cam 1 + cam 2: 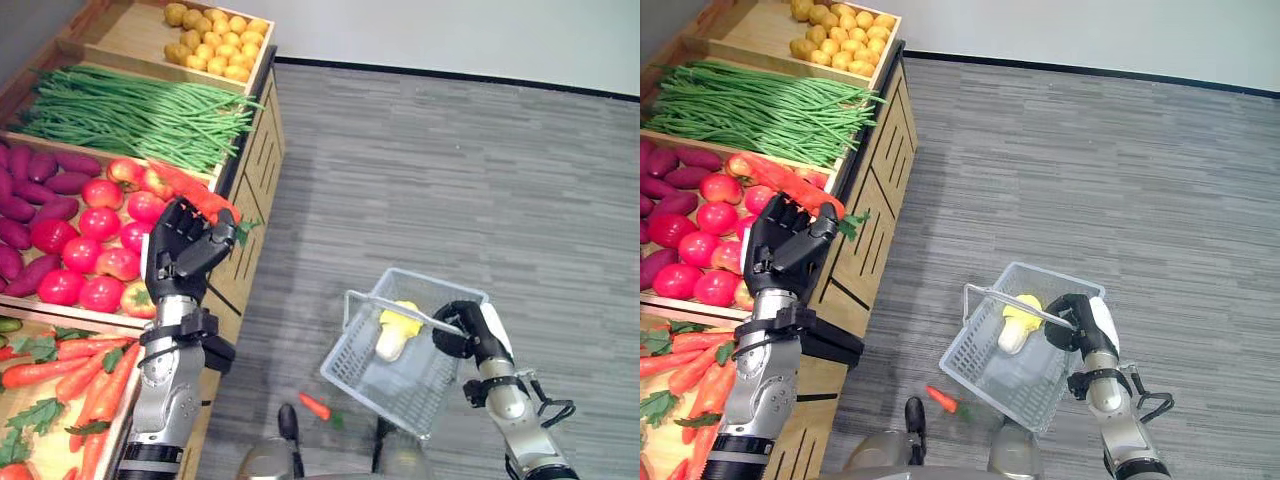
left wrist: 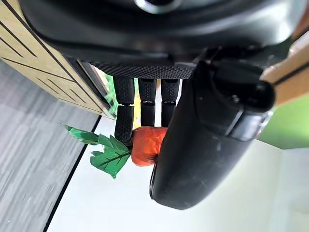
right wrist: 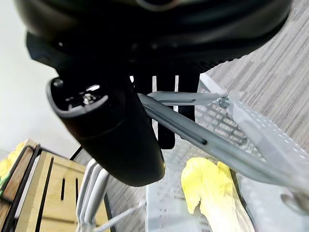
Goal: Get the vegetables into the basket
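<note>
Left robot hand (image 1: 180, 245) is closed around 1 carrot (image 1: 205, 201), held above the tomato bin (image 1: 95, 235) at the counter (image 1: 255, 150) edge. 1 carrot piece (image 1: 314, 406) lies on the floor (image 1: 480, 180). Right robot hand (image 1: 462, 328) is curled around the handle of the basket (image 1: 400, 375), containing 1 yellow vegetable (image 1: 397, 330).

Orange carrot (image 1: 200, 199) w/ green leaves, pinched in left hand (image 1: 180, 246) above the produce stand's edge. Grey mesh basket (image 1: 375, 375) hangs tilted from right hand (image 1: 462, 328), yellow-white veg (image 1: 397, 329) inside. Small carrot (image 1: 314, 406) on floor nearby.
</note>
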### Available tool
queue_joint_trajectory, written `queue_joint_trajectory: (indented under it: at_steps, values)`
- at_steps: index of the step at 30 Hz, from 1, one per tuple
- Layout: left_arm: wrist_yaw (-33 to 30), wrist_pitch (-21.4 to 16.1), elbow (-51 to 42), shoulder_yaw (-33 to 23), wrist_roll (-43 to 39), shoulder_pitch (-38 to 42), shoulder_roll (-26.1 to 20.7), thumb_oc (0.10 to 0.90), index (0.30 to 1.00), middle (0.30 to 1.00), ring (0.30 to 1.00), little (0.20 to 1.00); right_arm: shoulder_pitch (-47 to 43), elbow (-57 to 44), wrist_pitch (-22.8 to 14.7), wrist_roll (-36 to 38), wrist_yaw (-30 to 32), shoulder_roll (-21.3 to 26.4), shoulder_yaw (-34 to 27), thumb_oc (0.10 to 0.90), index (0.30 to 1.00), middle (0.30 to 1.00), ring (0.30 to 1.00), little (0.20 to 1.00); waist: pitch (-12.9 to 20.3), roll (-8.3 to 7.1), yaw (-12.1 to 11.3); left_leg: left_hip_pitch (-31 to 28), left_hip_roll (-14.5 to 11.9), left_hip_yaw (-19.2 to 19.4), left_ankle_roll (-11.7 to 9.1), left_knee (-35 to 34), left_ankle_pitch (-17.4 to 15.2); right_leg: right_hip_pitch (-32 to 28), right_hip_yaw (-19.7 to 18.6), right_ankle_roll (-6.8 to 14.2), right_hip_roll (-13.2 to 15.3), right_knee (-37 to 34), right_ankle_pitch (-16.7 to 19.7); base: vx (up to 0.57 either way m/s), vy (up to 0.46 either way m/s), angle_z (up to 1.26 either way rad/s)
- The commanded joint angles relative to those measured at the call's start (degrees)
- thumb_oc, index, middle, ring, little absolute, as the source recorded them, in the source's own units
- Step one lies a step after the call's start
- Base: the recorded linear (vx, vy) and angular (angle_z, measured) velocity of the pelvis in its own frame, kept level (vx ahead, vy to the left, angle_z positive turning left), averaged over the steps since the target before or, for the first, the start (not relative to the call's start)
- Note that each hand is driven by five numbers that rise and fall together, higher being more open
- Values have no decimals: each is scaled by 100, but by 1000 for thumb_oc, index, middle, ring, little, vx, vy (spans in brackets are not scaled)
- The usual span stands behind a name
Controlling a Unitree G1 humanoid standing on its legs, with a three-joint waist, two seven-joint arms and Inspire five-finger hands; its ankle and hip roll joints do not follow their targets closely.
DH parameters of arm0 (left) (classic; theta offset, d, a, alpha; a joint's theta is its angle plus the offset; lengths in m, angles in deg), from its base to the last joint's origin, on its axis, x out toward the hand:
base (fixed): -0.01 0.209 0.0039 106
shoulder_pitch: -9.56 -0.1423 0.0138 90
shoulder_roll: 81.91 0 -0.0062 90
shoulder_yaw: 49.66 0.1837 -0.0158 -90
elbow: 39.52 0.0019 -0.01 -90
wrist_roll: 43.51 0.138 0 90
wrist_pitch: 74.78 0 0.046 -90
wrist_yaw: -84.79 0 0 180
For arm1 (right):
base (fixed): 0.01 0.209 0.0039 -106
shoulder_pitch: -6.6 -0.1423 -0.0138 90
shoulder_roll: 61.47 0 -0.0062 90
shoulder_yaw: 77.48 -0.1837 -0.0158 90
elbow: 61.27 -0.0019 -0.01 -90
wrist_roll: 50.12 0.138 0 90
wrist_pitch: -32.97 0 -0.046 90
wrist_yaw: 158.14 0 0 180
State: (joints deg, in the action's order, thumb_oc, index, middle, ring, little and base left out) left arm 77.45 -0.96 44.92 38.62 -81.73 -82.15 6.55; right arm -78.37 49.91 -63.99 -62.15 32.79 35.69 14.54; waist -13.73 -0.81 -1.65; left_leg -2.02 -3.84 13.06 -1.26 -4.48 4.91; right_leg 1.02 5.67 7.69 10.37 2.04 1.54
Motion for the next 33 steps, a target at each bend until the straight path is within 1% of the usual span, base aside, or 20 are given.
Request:
queue_joint_trajectory:
  at_steps: [1,4,5,7,9,11,13,14,15,16,17,19,20,21,23,24,26,29,31,33]
  values:
    - [209,-435,-531,-99,235,180,-137,400,300,300,300,300,-171,-630,-444,82,147,333,-218,400,300,300,300,300,744,-250,39,198,-120,33,-109,446,-412,-58,49,188,47,-197,109,19,-198,-12]
    - [266,-391,-484,-27,191,123,-59,400,300,300,300,300,-219,-764,-456,116,82,440,-190,400,300,300,300,300,760,-225,46,119,-262,13,-226,374,-277,-207,51,124,-142,-434,104,15,-201,-23]
    - [266,-391,-484,-27,191,123,-58,400,300,300,300,300,-219,-764,-456,116,82,440,-191,400,300,300,300,300,757,-223,46,115,-263,13,-226,371,-276,-211,51,123,-144,-436,106,2,-207,-11]
    - [326,-341,-403,69,159,105,-25,400,300,300,300,300,-352,-775,-487,300,85,500,-155,400,300,300,300,300,757,-174,57,51,-408,-44,-317,299,-164,-272,1,18,-330,-502,62,8,-235,-14]
    - [357,-335,-350,107,179,113,-23,400,300,300,300,300,-414,-760,-506,363,93,537,-122,400,300,300,300,300,742,-141,61,30,-444,-77,-343,311,-159,-286,-24,-15,-381,-509,53,3,-150,-22]
    - [438,-311,-171,247,268,126,-51,400,300,300,300,300,-669,-673,-531,498,116,647,-37,400,300,300,300,300,721,-89,9,65,-389,-415,-372,371,-159,-284,-130,-64,-464,-593,75,-15,-141,-20]
    - [472,-297,-25,429,463,194,-138,400,300,300,300,300,-927,-468,-529,605,199,741,12,400,300,300,300,300,715,-52,-44,154,-196,-927,-379,312,-176,-257,-173,-73,-492,-653,110,-19,-64,-25]
    - [469,-301,-17,429,469,205,-136,400,300,300,300,300,-943,-451,-537,608,203,743,16,400,300,300,300,300,712,-52,-29,161,-190,-942,-377,313,-175,-258,-158,-71,-487,-653,105,-18,-46,-23]
    - [543,-282,32,579,786,253,-318,400,300,300,300,300,-1150,-238,-501,561,229,877,91,400,300,300,300,300,756,-14,-45,193,-99,-1145,-365,218,-188,-228,-212,-71,-510,-679,132,-6,-22,-8]
    - [538,-288,43,578,794,266,-314,400,300,300,300,300,-1175,-210,-513,564,236,879,101,400,300,300,300,300,757,-13,-32,197,-96,-1156,-363,209,-184,-225,-201,-69,-507,-678,127,0,0,0]
    - [608,-251,155,785,1004,398,-525,400,300,300,300,300,-1302,-111,-477,469,309,1004,113,400,300,300,300,300,811,25,13,183,-120,-1057,-362,142,-138,-225,-170,-61,-508,-693,148,41,13,7]
    - [762,-247,264,1051,1198,538,-740,400,300,300,300,300,-1497,-12,-450,352,425,1104,152,400,300,300,300,300,905,86,42,37,-184,-876,-355,37,-131,-273,-172,-34,-510,-704,113,105,52,21]
    - [801,-251,313,1193,1263,623,-849,400,300,300,300,300,-1744,93,-472,373,524,1088,220,400,300,300,300,300,944,100,42,-62,-192,-797,-344,-2,-165,-295,-236,-17,-506,-704,116,93,54,10]
    - [801,-251,313,1192,1263,624,-849,400,300,300,300,300,-1745,94,-472,373,524,1088,220,400,300,300,300,300,941,100,40,-65,-192,-795,-344,-2,-165,-297,-239,-17,-506,-704,117,60,64,-14]
    - [875,-252,416,1424,1435,802,-1097,400,300,300,300,300,-2094,229,-528,589,617,995,337,400,300,300,300,300,984,117,46,-149,-182,-696,-336,-51,-207,-292,-304,24,-485,-704,158,33,55,-21]
    - [874,-256,423,1424,1437,810,-1099,400,300,300,300,300,-2104,239,-532,591,619,993,339,400,300,300,300,300,977,113,40,-154,-181,-689,-335,-51,-208,-293,-311,25,-485,-704,159,29,53,-22]
    - [999,-262,475,1761,1759,1098,-1484,400,300,300,300,300,-2423,343,-550,758,659,982,454,400,300,300,300,300,1013,131,59,-184,-176,-625,-337,-52,-252,-268,-368,65,-465,-704,185,30,59,-27]
    - [1052,-298,523,2093,2007,1430,-1813,400,300,300,300,300,-2685,290,-611,937,699,940,538,400,300,300,300,300,1027,140,71,-202,-165,-600,-337,-52,-280,-269,-385,101,-438,-704,202,11,42,-11]
    - [1050,-314,541,2214,2110,1534,-1889,400,300,300,300,300,-2775,299,-623,986,717,919,555,400,300,300,300,300,1026,140,75,-210,-159,-593,-335,-52,-293,-270,-385,111,-427,-704,201,4,32,-3]
    - [968,-324,651,2551,2541,1903,-2122,400,300,300,300,300,-2983,292,-670,1150,767,777,677,400,300,300,300,300,1034,156,94,-234,-141,-563,-330,-52,-318,-274,-390,143,-402,-704,218,12,41,0]
